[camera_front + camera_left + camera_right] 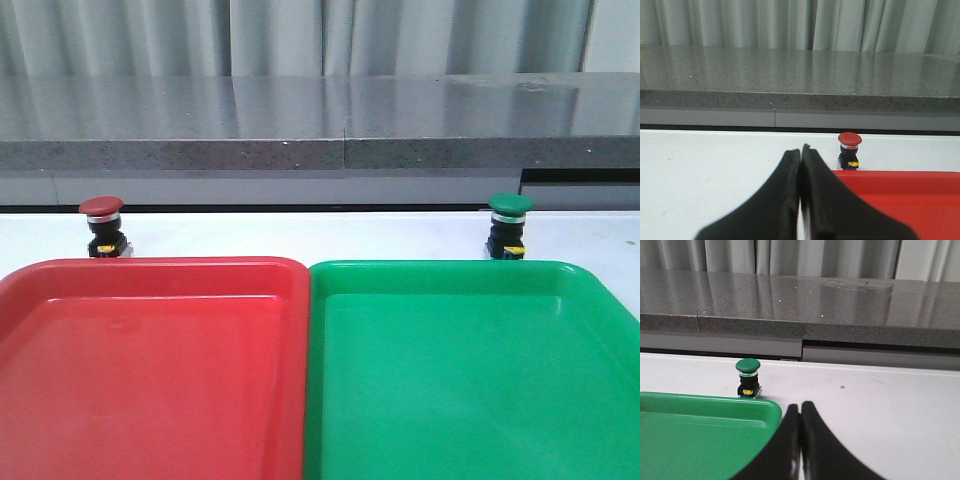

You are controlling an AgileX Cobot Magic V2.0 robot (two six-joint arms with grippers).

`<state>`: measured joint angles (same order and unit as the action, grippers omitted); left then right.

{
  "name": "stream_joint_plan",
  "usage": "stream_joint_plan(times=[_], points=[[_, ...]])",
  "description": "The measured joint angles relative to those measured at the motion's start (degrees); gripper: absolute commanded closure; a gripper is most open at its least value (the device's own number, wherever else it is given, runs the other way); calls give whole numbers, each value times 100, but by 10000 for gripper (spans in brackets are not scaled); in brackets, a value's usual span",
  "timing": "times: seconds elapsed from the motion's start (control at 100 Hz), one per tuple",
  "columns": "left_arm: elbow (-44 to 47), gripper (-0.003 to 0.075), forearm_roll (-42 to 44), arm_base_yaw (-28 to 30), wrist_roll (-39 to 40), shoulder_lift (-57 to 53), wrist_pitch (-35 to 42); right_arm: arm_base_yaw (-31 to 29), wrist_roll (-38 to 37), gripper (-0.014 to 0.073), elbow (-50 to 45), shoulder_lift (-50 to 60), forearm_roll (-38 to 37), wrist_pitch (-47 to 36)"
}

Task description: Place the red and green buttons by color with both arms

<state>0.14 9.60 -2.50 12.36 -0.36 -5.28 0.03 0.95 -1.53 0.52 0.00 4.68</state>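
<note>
Left gripper [801,152] only wrist-visible, closed.

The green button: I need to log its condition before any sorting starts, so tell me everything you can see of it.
The green button stands upright on the white table, just behind the far rim of the green tray, towards its right side. It has a domed green cap, a silver ring beneath, a black body and a yellow mark low down. Nothing grips it; whether it touches the tray's rim cannot be told.

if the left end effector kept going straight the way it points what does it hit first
Probably nothing on the table: the shut left end effector aims left of the red button, toward the grey ledge beyond. Depth is unclear.
</note>
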Motion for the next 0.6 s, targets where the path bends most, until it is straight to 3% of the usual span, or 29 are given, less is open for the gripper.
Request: stream_joint_plan(times=[0.46,0.6], points=[[-11,739,0,0,0,0,33,0,0,652,0,0,0,0],[-449,739,0,0,0,132,-314,0,0,652,0,0,0,0]])
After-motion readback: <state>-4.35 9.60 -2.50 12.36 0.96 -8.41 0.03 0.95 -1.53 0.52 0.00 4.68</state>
